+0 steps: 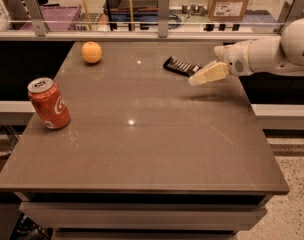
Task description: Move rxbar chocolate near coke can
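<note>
The rxbar chocolate (181, 67), a flat black bar with pale stripes, lies on the brown table toward the back right. The coke can (48, 103), red with a silver top, stands near the table's left edge. My gripper (198, 78) comes in from the right on a white arm and hovers just right of and slightly in front of the bar's right end, above the table surface. It holds nothing that I can see.
An orange (91, 52) sits at the back left of the table (157, 149). A metal rail with posts (163, 9) runs behind the table's far edge. Boxes and bins stand beyond the rail.
</note>
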Available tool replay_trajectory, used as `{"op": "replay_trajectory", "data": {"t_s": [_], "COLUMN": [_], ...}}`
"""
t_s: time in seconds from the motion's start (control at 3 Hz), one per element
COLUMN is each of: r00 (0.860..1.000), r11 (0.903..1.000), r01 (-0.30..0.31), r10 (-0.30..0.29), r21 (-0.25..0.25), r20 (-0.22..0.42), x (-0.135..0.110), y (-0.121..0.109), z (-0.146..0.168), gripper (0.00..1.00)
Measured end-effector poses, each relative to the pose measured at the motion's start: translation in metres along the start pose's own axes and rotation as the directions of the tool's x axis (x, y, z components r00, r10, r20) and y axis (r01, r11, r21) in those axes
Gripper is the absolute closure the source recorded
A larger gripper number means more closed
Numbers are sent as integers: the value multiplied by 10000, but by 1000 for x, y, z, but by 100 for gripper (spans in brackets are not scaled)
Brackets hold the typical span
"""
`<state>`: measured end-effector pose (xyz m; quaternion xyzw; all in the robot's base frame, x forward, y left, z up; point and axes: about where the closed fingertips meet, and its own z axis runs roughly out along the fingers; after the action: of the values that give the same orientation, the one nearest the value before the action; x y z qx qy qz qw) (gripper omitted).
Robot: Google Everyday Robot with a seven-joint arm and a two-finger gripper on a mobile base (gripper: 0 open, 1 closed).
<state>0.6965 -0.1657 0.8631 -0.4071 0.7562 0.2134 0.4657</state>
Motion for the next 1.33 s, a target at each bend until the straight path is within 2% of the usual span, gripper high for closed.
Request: {"op": "replay_trajectory", "data": {"t_s": [0.33, 0.67, 1.33], "r00": [9998, 9998, 9987], "r11": [9995, 9995, 9976], "r01": [-157, -157, -512], "r10": [159, 159, 515], "r21": [-275, -277, -474], "r20": [77, 77, 53], "x": [9, 9, 14], "y": [-20, -20, -21], "z": [44, 44, 66], "gripper": [0, 0, 3]}}
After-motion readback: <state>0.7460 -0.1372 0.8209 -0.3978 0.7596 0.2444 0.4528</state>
